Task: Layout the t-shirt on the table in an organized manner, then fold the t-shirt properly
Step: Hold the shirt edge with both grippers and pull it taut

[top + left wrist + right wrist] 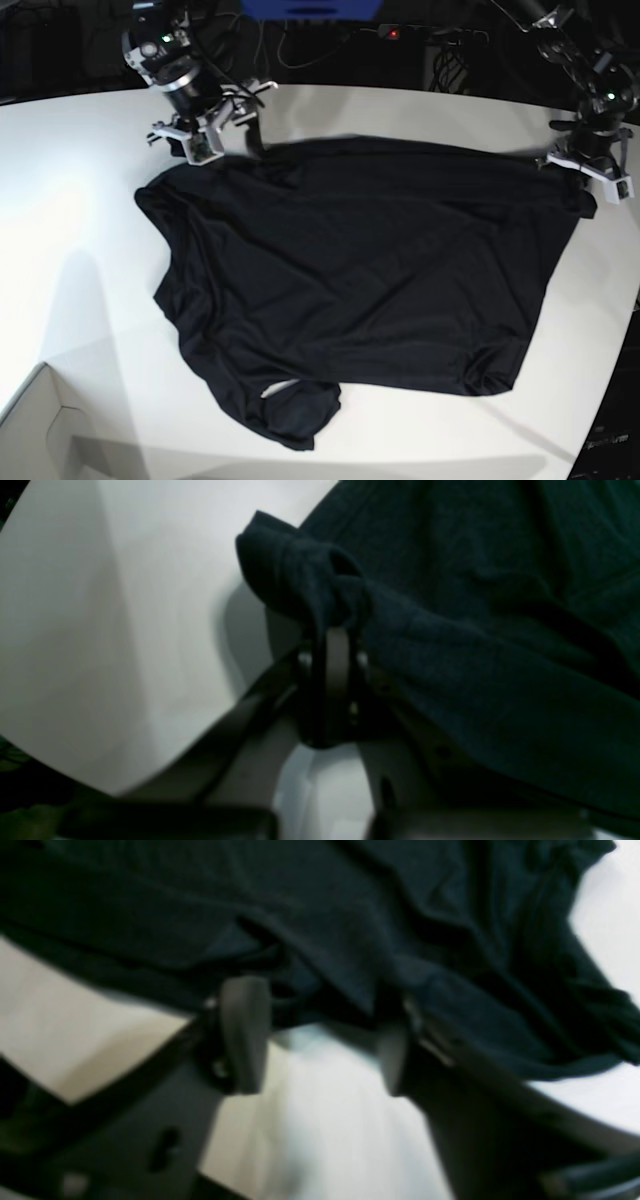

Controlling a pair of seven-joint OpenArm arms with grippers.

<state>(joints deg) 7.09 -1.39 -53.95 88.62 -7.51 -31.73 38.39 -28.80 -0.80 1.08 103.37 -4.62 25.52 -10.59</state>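
Observation:
The black t-shirt [370, 280] lies spread across the white table [80, 250], wrinkled, with a sleeve bunched at its near edge. My left gripper [332, 630] is shut on a pinched fold of the t-shirt [475, 630] at its corner; in the base view it sits at the far right [585, 180]. My right gripper [320, 1045] is open, its two fingers [245, 1035] spread apart at the hem of the t-shirt [325, 915] with bare table between them. In the base view it stands at the shirt's far left corner [232, 142].
A white cardboard box corner [40, 430] pokes in at the near left. The table's curved edge [610, 400] runs close to the shirt on the right. Dark cables and equipment [330, 40] sit behind the table.

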